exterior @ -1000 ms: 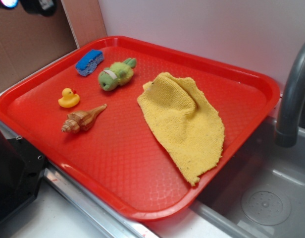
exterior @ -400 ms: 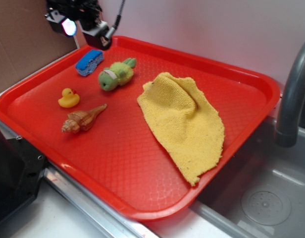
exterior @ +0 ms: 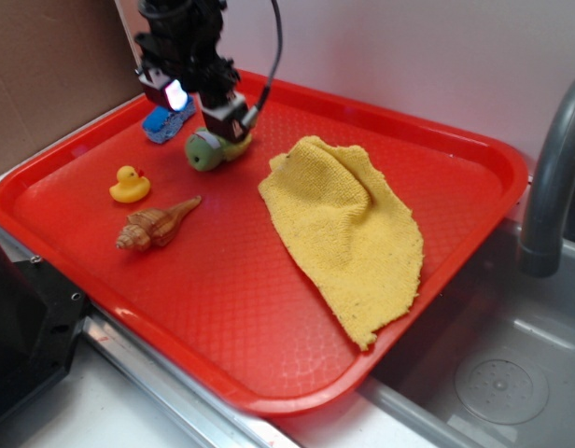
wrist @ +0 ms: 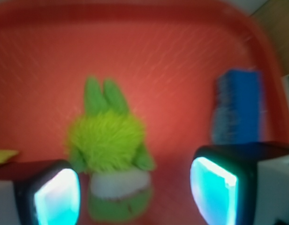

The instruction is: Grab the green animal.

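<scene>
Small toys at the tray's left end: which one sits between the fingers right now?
The fuzzy green plush animal, lying between the open fingers. The blue sponge-like block sits outside them; the yellow rubber duck is farther off.

Even bright light, soft shadows, exterior view sharp, wrist view blurred, glowing cyan patches

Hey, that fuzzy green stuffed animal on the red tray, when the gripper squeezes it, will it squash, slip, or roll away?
The green animal looks fuzzy and plush, so it will probably squash under the fingers instead of resisting. Its shaggy pile likely grips well, so slipping seems unlikely. It probably weighs little, and lying flat on the tray with limbs spread, it should not roll.
</scene>
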Controlling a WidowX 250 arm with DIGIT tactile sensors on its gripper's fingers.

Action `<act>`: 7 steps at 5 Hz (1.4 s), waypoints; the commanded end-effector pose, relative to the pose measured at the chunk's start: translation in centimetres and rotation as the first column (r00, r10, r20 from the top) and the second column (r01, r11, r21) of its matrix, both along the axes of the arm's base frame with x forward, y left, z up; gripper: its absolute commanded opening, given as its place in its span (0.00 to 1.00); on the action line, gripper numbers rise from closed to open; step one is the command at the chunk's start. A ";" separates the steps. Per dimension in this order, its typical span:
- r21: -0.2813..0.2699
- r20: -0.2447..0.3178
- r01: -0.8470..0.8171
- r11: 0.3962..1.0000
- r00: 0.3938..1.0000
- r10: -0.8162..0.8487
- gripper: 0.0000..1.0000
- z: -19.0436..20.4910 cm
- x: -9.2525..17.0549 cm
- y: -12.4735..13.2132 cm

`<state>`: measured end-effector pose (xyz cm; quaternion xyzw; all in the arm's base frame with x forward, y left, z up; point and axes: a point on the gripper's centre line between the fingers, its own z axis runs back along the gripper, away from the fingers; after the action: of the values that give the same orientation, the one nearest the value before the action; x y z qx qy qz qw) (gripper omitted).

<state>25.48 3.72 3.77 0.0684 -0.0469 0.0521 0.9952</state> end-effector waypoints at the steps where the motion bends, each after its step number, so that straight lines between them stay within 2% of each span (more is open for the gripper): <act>1: -0.036 -0.025 0.032 0.999 0.999 -0.033 1.00 -1.7 1.1 0.5; 2: -0.048 0.006 -0.006 0.999 1.000 0.006 0.00 -0.7 0.4 0.4; 3: -0.090 -0.016 -0.066 0.994 0.998 0.065 0.00 2.1 0.6 0.4; 4: -0.123 -0.032 -0.130 0.984 0.991 0.127 0.00 6.5 -0.1 -0.7; 5: -0.213 -0.031 -0.165 0.963 0.986 0.162 0.00 10.1 -2.4 -1.4; 6: -0.248 -0.022 -0.200 0.948 0.979 0.201 0.00 12.1 -4.8 -1.5; 7: -0.245 -0.016 -0.237 0.940 0.971 0.240 0.00 13.4 -7.2 -2.1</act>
<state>18.33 1.54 16.48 -0.0472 -0.0256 0.1803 0.9822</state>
